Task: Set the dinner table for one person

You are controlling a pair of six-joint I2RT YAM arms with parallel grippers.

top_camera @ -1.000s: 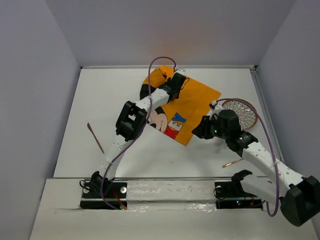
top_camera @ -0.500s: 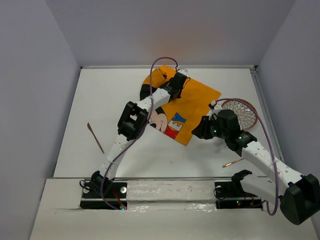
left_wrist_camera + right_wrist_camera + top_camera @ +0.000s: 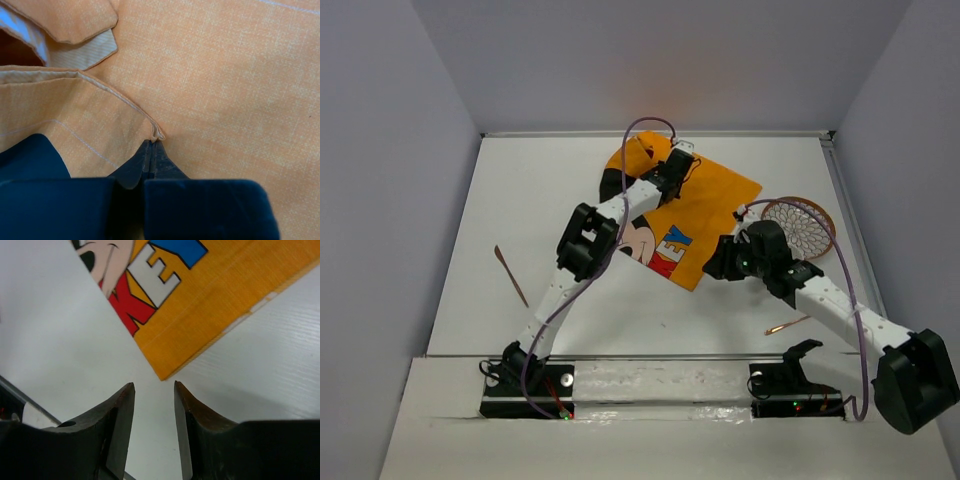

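Pinching, left gripper (image 3: 154, 145): the two fingers are pressed together on a small raised fold of the orange Mickey Mouse mat (image 3: 715, 200), at its far end; I judge it holds there to pull the crumpled part flat.
Right gripper (image 3: 154, 386): jaws apart with nothing between them, low over the white surface, just before the near corner of the mat; probably placed so to catch this corner and stretch the cloth.
Dinner table (image 3: 520, 180): the big white top under everything; the mat lies on its far middle part, turned askew, not square to the edges.
Mat, far-left end: some flaps are folded over there; so it is not flat yet.
Round patterned disc (image 3: 800, 228): right of the mat, near its edge; plate or trivet, I cannot tell.
Copper utensil (image 3: 787, 326): on the table beside the right arm; which kind is too small to tell.
Thin brown utensil (image 3: 510, 275): on the left, well apart from the mat.
In the way: the left arm lies across the mat and hides a part of the picture; the disc is close beside the right arm, so a wide swing could knock it.
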